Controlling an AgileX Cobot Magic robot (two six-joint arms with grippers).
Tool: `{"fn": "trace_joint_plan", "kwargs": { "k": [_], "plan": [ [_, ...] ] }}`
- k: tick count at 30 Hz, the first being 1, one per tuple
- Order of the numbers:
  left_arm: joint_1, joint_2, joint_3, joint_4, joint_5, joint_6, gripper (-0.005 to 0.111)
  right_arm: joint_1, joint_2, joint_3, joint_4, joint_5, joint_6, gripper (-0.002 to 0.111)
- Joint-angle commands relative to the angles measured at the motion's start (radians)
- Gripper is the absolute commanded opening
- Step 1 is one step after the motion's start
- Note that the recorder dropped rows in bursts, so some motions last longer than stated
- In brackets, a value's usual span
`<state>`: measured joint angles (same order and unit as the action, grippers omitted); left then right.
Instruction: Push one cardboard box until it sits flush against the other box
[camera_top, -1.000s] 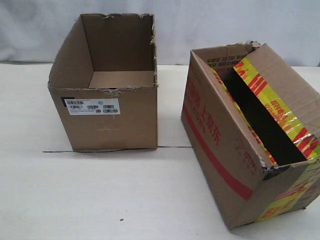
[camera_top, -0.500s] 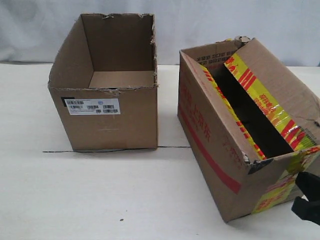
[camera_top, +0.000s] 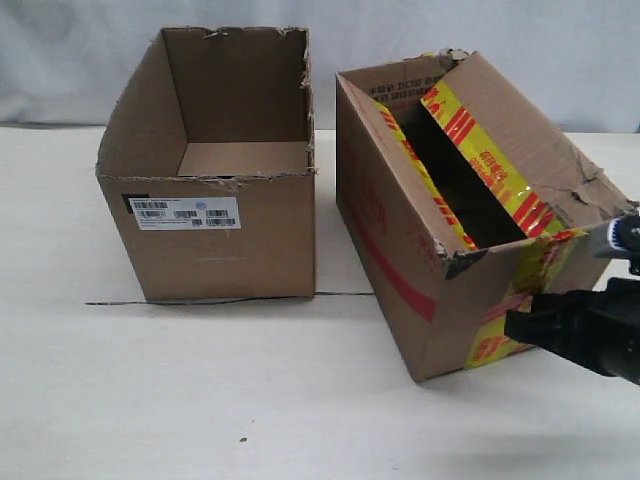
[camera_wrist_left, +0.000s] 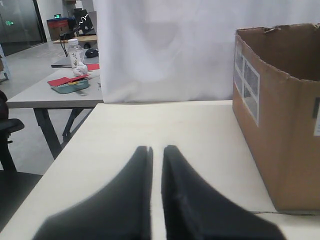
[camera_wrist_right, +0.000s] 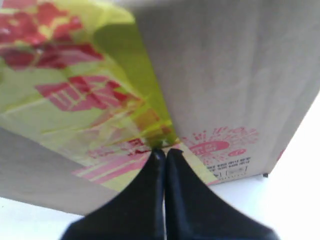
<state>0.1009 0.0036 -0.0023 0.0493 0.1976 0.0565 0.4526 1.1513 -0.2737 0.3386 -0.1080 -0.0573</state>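
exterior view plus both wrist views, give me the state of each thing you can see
plain brown cardboard box with white barcode label: upright, open-topped, empty
brown cardboard box with yellow-and-red tape: upright, top open, angled, a gap from the plain box, not flush
right gripper: shut, tips against the taped box's end face
left gripper: shut, holding nothing, over the white table

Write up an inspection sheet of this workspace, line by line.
Surface: pale table.
Job's things: taped box sits angled, with a gap to the plain box; not flush.
Clutter: one dark speck on the table.
Grippers: right gripper jaws shut, tips against the taped box's end; left gripper jaws shut, touching nothing.
Cables: thin dark line on the table, cannot tell what.
Surroundings: white backdrop; desk beyond.
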Motion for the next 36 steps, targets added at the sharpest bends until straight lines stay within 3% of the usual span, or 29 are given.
{"fn": "trace_joint_plan", "kwargs": {
  "k": [1, 20, 28, 36],
  "plan": [
    [-0.008, -0.004, 0.002, -0.005, -0.01, -0.002, 0.0, 0.004, 0.139, -0.09, -0.018, -0.022, -0.01, 0.0],
    [-0.008, -0.004, 0.002, -0.005, -0.013, -0.002, 0.0, 0.004, 0.478, -0.403, -0.092, 0.085, -0.01, 0.0],
    [-0.008, -0.004, 0.002, -0.005, -0.015, -0.002, 0.0, 0.128, 0.555, -0.516, -0.178, 0.089, -0.01, 0.0],
    [-0.008, -0.004, 0.002, -0.005, -0.015, -0.002, 0.0, 0.13, 0.567, -0.562, -0.198, 0.114, -0.01, 0.0]
  ]
}}
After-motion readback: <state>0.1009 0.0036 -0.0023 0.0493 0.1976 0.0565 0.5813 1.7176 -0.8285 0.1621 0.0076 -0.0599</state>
